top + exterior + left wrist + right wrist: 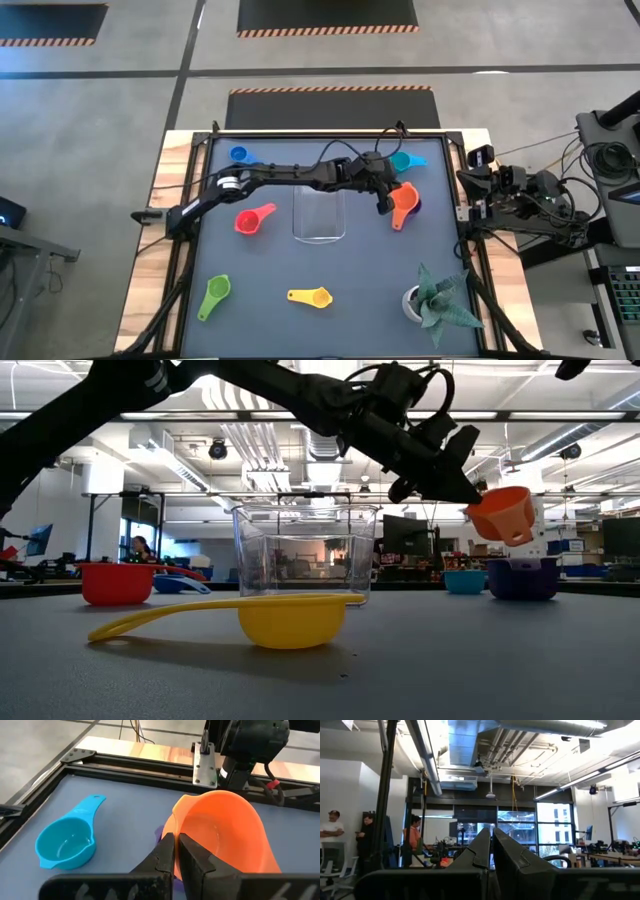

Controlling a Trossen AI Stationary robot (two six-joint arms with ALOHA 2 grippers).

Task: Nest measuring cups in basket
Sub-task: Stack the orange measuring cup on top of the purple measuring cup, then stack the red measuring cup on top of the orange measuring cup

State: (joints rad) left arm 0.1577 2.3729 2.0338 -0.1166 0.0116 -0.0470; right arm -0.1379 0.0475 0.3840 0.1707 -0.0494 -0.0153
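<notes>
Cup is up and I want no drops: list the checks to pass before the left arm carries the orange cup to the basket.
1. Left gripper shut on orange cup rim: ok.
2. Orange cup lifted clear of purple cup: ok.
3. Basket upright and empty: ok.
4. Path from cup to basket free of other cups: ok.
5. Right gripper parked off the mat, shut: ok.
6. Grip firmness: cannot tell.

basket [319, 214] mouth stands partly blocked from above (left arm [290, 174] crosses over its back part).
</notes>
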